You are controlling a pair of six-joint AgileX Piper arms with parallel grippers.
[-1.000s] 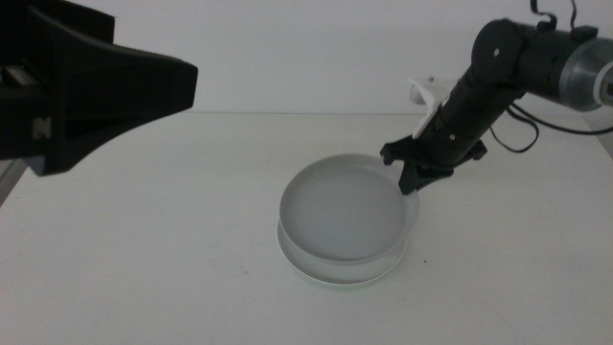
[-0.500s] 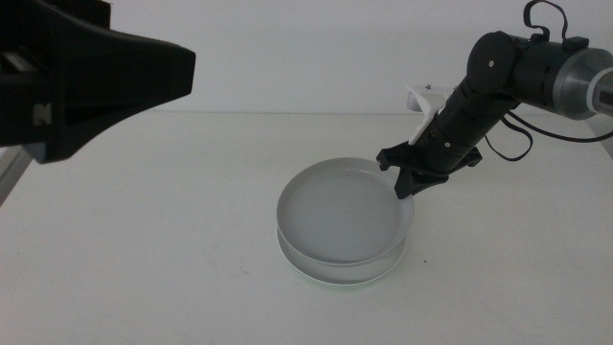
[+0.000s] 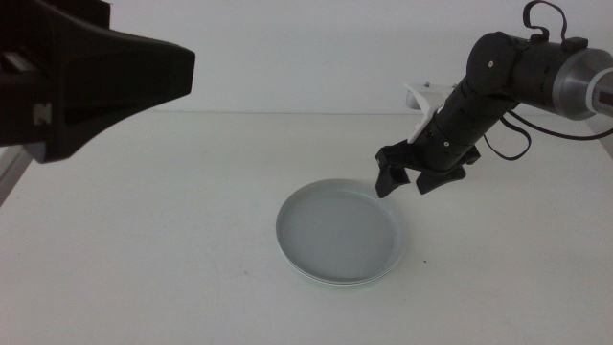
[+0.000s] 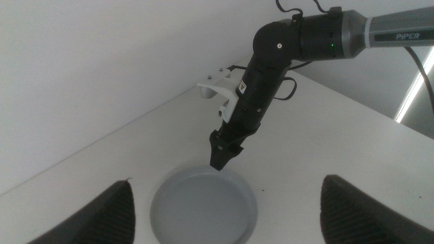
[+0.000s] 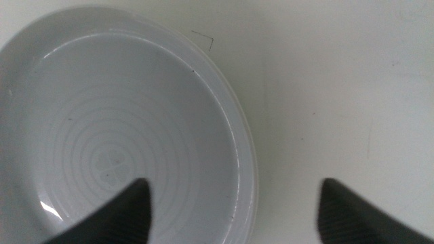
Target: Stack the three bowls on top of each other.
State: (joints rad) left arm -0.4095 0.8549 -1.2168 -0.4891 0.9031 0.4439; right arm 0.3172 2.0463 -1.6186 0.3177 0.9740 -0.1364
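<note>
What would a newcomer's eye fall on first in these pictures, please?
Probably the stack of bowls, light grey bowl on top, nested low on the white table. Next, the right gripper, open and empty just above the stack's far right rim. The left gripper hangs high over the table's left.

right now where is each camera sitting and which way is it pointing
Middle view: above the table, looking forward and down at the stacked bowls; the right gripper hangs open over their far rim, and the left arm's dark body fills the upper left.
Left wrist view: raised high on the left arm, facing down across the table at the bowls and the right arm; its own left gripper is spread open.
Right wrist view: just over the bowls, facing straight down.
All three views share the grey top bowl.
</note>
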